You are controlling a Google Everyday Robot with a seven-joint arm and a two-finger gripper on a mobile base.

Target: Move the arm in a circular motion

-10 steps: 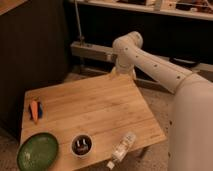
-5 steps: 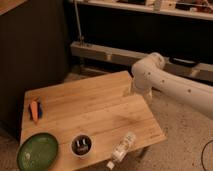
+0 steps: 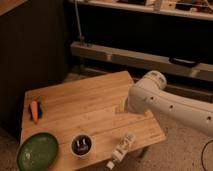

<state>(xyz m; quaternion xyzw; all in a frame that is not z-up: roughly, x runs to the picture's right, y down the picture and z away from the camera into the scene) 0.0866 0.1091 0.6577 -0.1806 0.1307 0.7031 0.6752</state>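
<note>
The arm (image 3: 165, 102) is a thick glossy white tube with small dark dots. It enters from the right edge and ends in a rounded joint (image 3: 150, 82) over the right end of the wooden table (image 3: 95, 107). A pale bit of the gripper (image 3: 121, 107) shows just left of the joint, high over the tabletop, and the arm hides the rest of it.
On the table lie an orange carrot (image 3: 34, 111) at the left, a green plate (image 3: 37, 151) at the front left, a dark bowl (image 3: 81, 145) and a clear bottle (image 3: 121, 149) on its side near the front edge. A long metal rail (image 3: 140, 57) runs behind.
The arm has swung from behind the table's far edge to the right and down toward the camera. Its joint now hangs over the table's right end.
</note>
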